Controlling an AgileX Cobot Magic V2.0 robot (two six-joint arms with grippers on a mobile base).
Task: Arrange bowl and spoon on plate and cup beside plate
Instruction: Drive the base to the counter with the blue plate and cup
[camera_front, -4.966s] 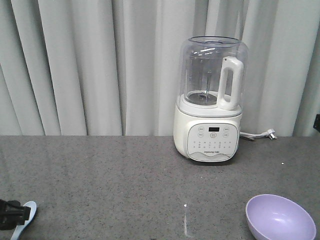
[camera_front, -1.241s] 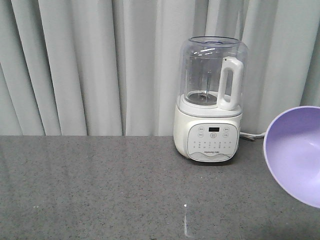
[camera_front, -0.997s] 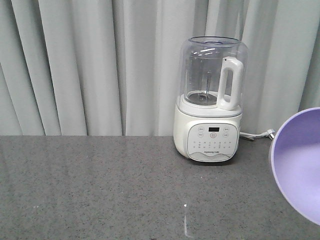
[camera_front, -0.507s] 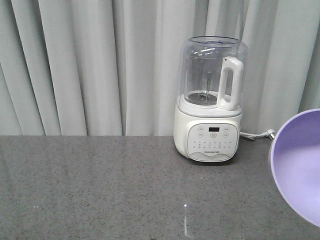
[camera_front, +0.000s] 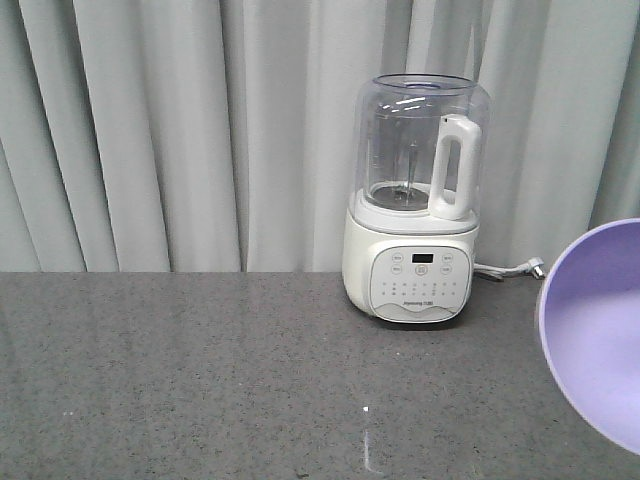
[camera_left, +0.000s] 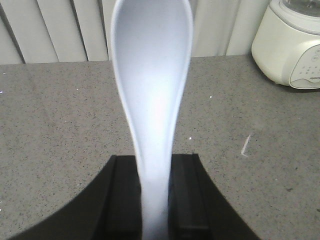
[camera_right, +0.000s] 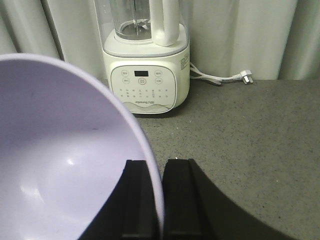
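Note:
My right gripper (camera_right: 159, 200) is shut on the rim of the lavender bowl (camera_right: 60, 155), one finger inside and one outside. The bowl is lifted off the counter and tilted, and it shows at the right edge of the front view as the purple bowl (camera_front: 600, 330). My left gripper (camera_left: 155, 200) is shut on the handle of the pale blue spoon (camera_left: 152, 75), whose scoop points away from me above the grey counter. The plate and the cup are out of view.
A white blender (camera_front: 412, 200) with a clear jug stands at the back of the grey speckled counter (camera_front: 200, 370), its plug and cord (camera_front: 510, 268) lying to its right. Grey curtains hang behind. The blender base (camera_left: 292, 45) sits far right of the spoon.
The front view has shifted slightly, so the blender sits a little further left. The raised bowl has stayed at the right edge since a second ago.

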